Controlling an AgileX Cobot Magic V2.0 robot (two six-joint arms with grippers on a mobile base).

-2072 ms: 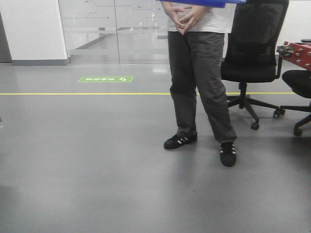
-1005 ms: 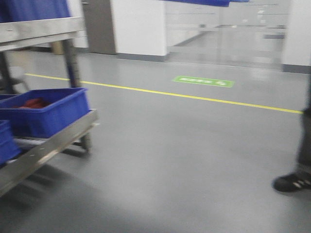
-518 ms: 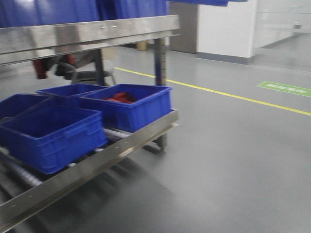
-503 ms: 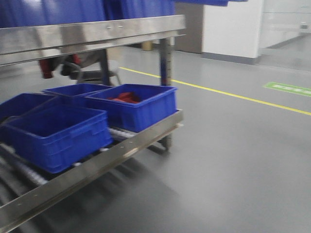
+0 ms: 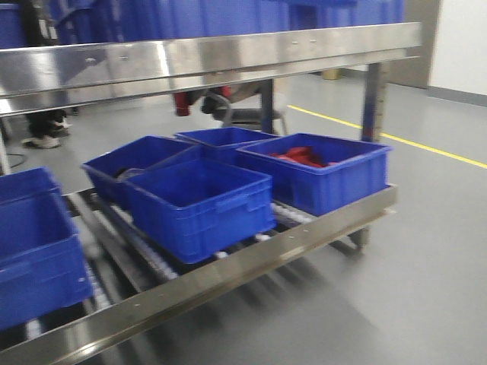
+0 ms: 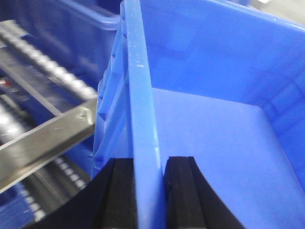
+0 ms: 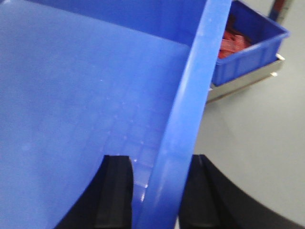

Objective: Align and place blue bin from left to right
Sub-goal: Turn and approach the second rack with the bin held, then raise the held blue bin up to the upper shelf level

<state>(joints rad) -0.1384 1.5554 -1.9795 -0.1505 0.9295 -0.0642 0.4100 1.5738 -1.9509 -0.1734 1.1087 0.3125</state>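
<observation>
Room: grey floor (image 5: 426, 251) with a yellow line (image 5: 426, 146) running past the rack's right end.
Rack: stainless steel rack (image 5: 228, 61); its lower shelf (image 5: 251, 266) carries rollers and a front rail.
Lower shelf load: dark blue small bins. One is at the far left (image 5: 34, 251), one in the middle at the front (image 5: 202, 209), and more sit behind it. The right-hand bin (image 5: 335, 179) holds red parts (image 5: 300, 156).
Upper level: more blue containers, blurred.
Blue bin: the blue bin (image 6: 214, 119) is held off the floor between both arms, inside empty. The left wrist view shows the rack's rail and rollers beyond its left wall. The right wrist view shows the red-filled bin past its right wall.
Left tool: the left tool (image 6: 148, 167) is clamped on the left wall's rim, one black finger (image 6: 119, 191) outside and one inside, both touching the wall.
Right tool: the right tool (image 7: 164, 191) is clamped the same way on the right wall, fingers tight on either face.
</observation>
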